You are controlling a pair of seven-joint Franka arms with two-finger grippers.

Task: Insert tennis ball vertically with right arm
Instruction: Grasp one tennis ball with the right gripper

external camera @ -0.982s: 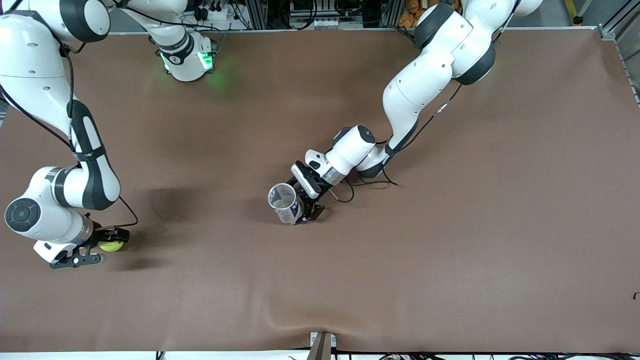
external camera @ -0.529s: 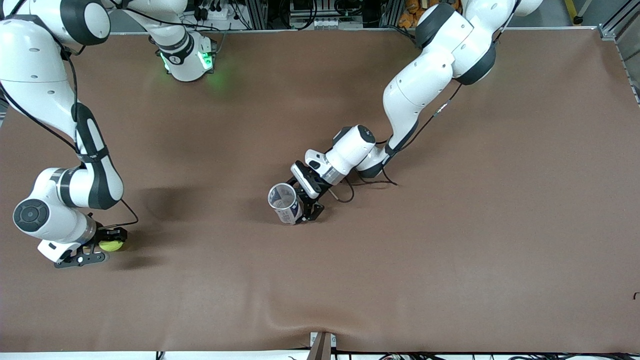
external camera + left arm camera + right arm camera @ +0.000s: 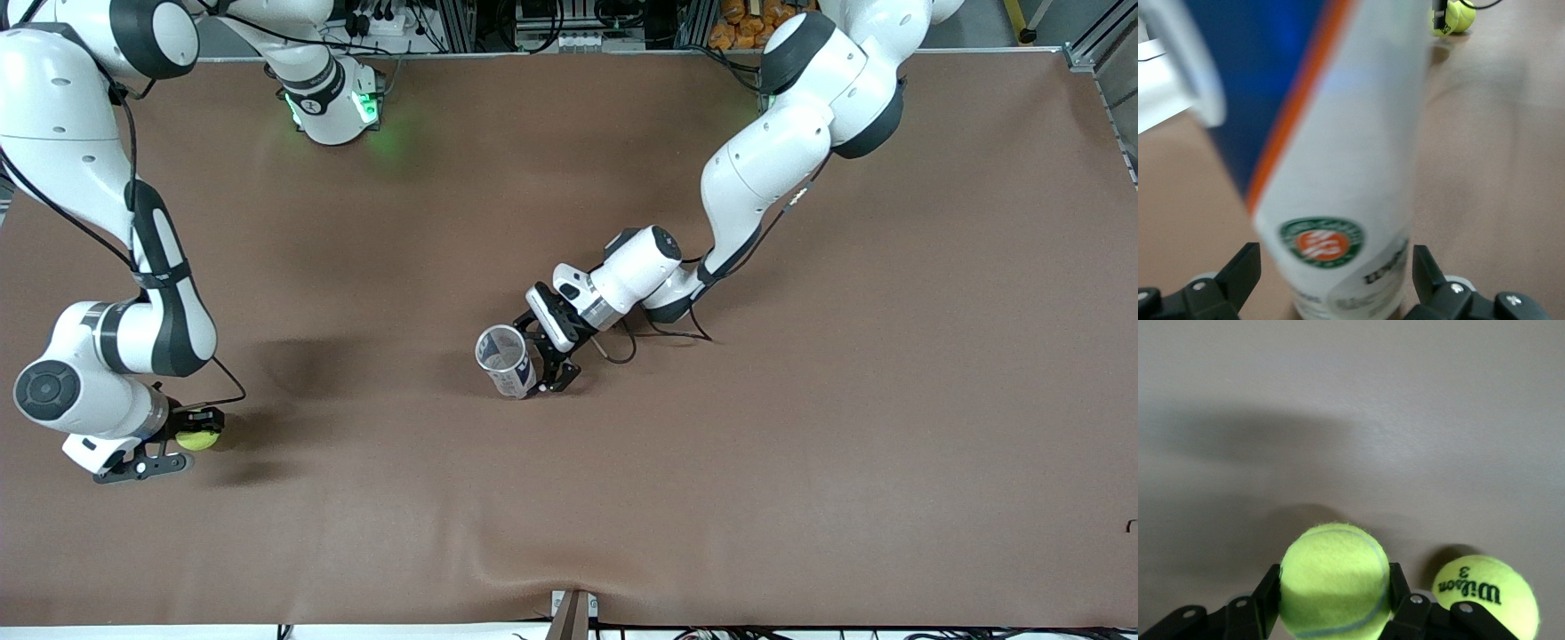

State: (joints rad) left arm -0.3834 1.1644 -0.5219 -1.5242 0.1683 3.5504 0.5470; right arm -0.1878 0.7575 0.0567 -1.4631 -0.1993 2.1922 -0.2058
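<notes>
Brown matte tabletop, slightly rippled toward the front camera's edge. At the right arm's end, low against that surface, ball pinched between the fingers of the right gripper, pads pressed on opposite sides at about the widest girth; cannot tell whether lifted clear or resting. Just beside it, second ball, loose, printed with a brand name and a numeral. Near the middle, well apart from both, can, upright with mouth open upward, flanked low down by the wide-spread fingers of the left gripper, seemingly not clamped. On handling, by judgement: light, hollow and springy, with a felt cover good for friction, so unlikely to slip, yet apt to squash a little and to bounce or roll away if dropped. Best taken across the equator, as now, with a moderate squeeze; likely to squirt out of an off-centre hold. Worth minding the neighbour on the lift, close enough to get nudged. Mouth of the can seemingly only a little wider than the ball, hence centring straight above and a vertical descent before release. Probably a thin, light tube, easily tipped by a strike on the rim, hence the value of the left gripper on guard around it.
</notes>
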